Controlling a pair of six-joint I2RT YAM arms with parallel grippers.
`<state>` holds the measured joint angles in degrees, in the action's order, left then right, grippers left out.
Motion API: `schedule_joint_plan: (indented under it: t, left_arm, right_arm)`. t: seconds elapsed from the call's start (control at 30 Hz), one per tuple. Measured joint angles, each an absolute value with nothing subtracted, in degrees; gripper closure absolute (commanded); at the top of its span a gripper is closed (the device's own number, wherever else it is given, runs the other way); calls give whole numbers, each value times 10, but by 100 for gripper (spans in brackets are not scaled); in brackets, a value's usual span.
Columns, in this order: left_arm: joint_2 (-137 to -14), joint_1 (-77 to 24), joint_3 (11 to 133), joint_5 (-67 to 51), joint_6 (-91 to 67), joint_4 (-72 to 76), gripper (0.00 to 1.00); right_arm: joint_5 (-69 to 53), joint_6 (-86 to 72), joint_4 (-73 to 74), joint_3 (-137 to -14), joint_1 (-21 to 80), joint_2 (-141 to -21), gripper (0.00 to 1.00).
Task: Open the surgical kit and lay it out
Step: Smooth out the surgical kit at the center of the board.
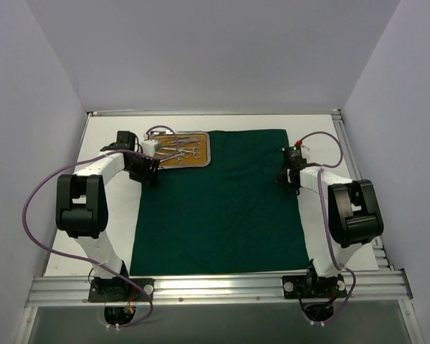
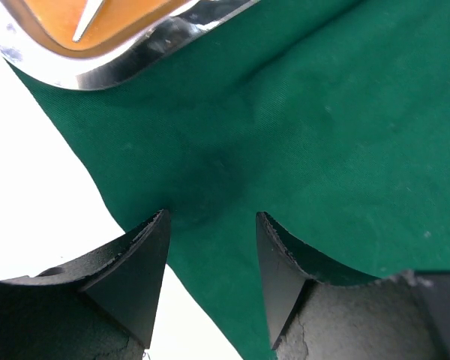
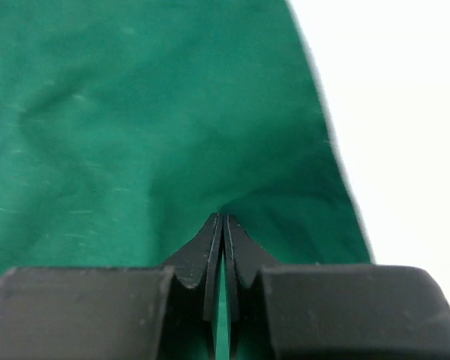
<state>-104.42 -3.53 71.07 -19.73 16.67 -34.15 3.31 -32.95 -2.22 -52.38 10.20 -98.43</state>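
White counter (image 1: 236,122). We're holding left end effector (image 2: 213,214) spread over cloth wrap (image 2: 322,150), tray (image 2: 135,56) just beyond, long axis running crosswise; right end effector (image 3: 223,217) pressed together, farther.

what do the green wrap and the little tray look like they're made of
The green wrap looks like woven cloth: matte, with soft creases and faint lint. The tray appears to be polished steel, its rim mirror-bright; what the orange-brown inside is made of is unclear.
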Motion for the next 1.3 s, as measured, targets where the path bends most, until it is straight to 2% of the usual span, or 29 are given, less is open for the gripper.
schedule_joint_plan:
  t: [0.47, 0.9, 1.1, 1.2, 1.23, 1.3]
  left_arm:
    - [-1080, -28, 705, -186, 134, -305, 42]
    - [-1075, -21, 700, -197, 134, -303, 41]
    - [-1032, -18, 696, -183, 142, -319, 38]
    - [-990, -13, 697, -181, 142, -329, 37]
    - [-973, -10, 699, -179, 142, -335, 37]
    - [-945, -2, 703, -178, 143, -342, 36]
  right_arm:
    - [11, -365, -48, -433, 47, -917, 100]
    - [13, -331, 30, -459, 38, -907, 99]
    - [35, -298, 88, -524, 37, -879, 88]
    - [44, -284, 101, -550, 37, -852, 73]
    - [46, -280, 103, -555, 36, -841, 60]
    - [53, -273, 110, -556, 35, -815, 47]
